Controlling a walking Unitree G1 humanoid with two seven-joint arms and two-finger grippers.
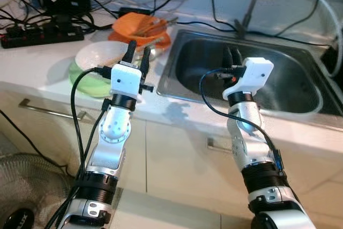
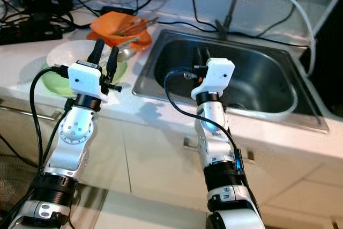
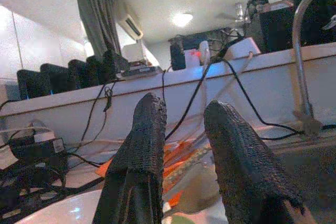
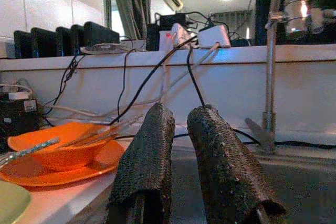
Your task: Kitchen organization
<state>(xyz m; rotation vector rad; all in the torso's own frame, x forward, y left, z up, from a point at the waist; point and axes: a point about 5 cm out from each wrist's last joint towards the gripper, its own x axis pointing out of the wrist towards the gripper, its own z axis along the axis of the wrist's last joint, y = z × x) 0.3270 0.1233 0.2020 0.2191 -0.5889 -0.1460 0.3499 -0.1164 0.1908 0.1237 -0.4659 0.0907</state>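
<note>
Left gripper (image 1: 138, 46) hovers with fingers spread over the right edge of the white bowl (image 1: 102, 54), likely lining up a grasp. Right gripper (image 1: 232, 57) hangs slightly parted and empty over the sink (image 1: 300, 79). Orange dishes (image 1: 140, 28) wait far left of it.

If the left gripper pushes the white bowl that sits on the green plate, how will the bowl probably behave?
The white bowl looks glossy and hard, so it is probably slippery and may slide on the green plate rather than tip, being wide and shallow. If ceramic, it could chip against the orange bowl close behind. The left gripper hovers at its rim, fingers apart.
</note>
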